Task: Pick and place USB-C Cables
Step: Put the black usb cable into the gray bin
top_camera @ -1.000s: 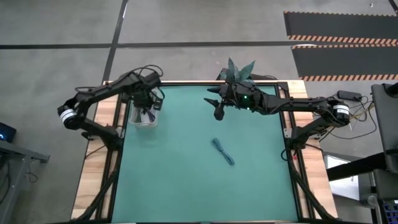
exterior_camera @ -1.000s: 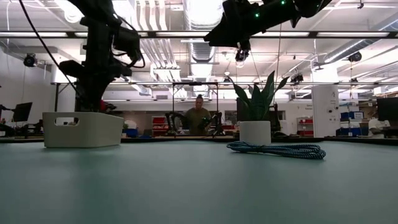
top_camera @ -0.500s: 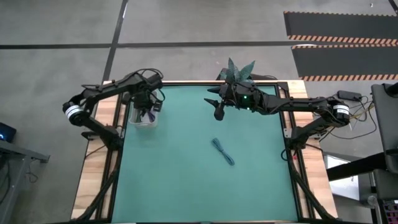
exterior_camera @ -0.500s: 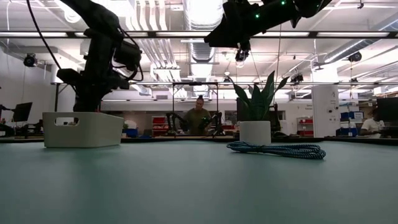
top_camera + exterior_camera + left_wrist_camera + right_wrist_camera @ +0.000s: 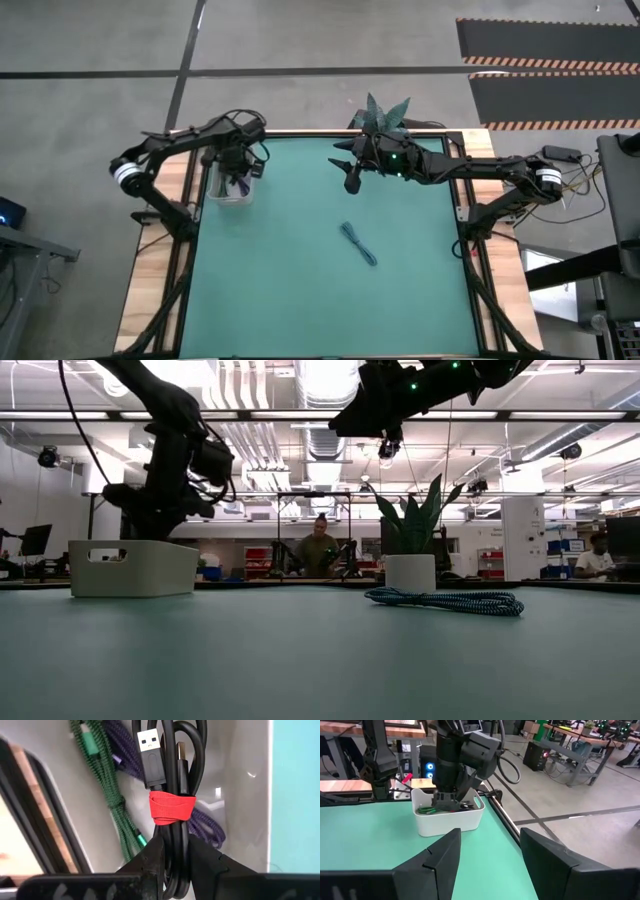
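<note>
My left gripper [image 5: 238, 178] is over the white bin [image 5: 228, 198] at the table's far left, shut on the black cable bundle with a red strap [image 5: 172, 805]. Under it a green bundle [image 5: 107, 795] and a dark purple bundle [image 5: 207, 822] lie on the bin's floor. The teal-blue bundle [image 5: 358, 243] lies flat on the green mat near the table's middle and also shows in the low view [image 5: 445, 601]. My right gripper [image 5: 350, 180] is open and raised over the far middle of the table, well away from that bundle. My left gripper pinches the black bundle between its two fingers [image 5: 152, 857], on the looped end just behind the red strap [image 5: 175, 837]. The bundle runs out along the fingers, plug end [image 5: 150, 745] leading. The fingers point almost straight down into the bin from above. Whether the plug end touches the bin floor does not show.
A potted plant [image 5: 385, 115] stands at the far edge, right behind my right gripper. The bin's walls [image 5: 135, 568] rise around my left gripper. Open green mat lies around the teal-blue bundle. People and workbenches show in the room beyond the table.
My left arm has lowered its gripper a little, and the gripper still points almost straight down while staying over the bin. The teal-blue bundle has not moved.
</note>
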{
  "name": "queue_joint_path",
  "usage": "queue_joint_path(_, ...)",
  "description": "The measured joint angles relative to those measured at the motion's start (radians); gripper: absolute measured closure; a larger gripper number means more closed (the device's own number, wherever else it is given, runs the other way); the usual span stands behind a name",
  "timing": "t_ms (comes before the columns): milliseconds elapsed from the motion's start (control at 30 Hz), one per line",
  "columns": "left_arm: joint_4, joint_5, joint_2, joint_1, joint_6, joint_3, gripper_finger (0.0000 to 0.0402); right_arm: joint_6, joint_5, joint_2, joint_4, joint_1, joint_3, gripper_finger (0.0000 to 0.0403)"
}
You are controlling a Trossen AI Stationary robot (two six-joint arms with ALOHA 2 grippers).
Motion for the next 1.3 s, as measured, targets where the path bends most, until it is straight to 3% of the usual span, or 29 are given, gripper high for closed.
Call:
queue_joint_path(533, 0.036, -0.057, 0.012, 0.005, -0.023, -0.01, 0.0354, -0.001, 0.0, 0.0, -0.002, 0.0, 0.0, 0.0207)
queue_joint_path(1300, 0.17, -0.061, 0.012, 0.005, -0.025, -0.145, 0.0351, 0.002, 0.0, 0.0, -0.014, -0.006, 0.0, 0.0207)
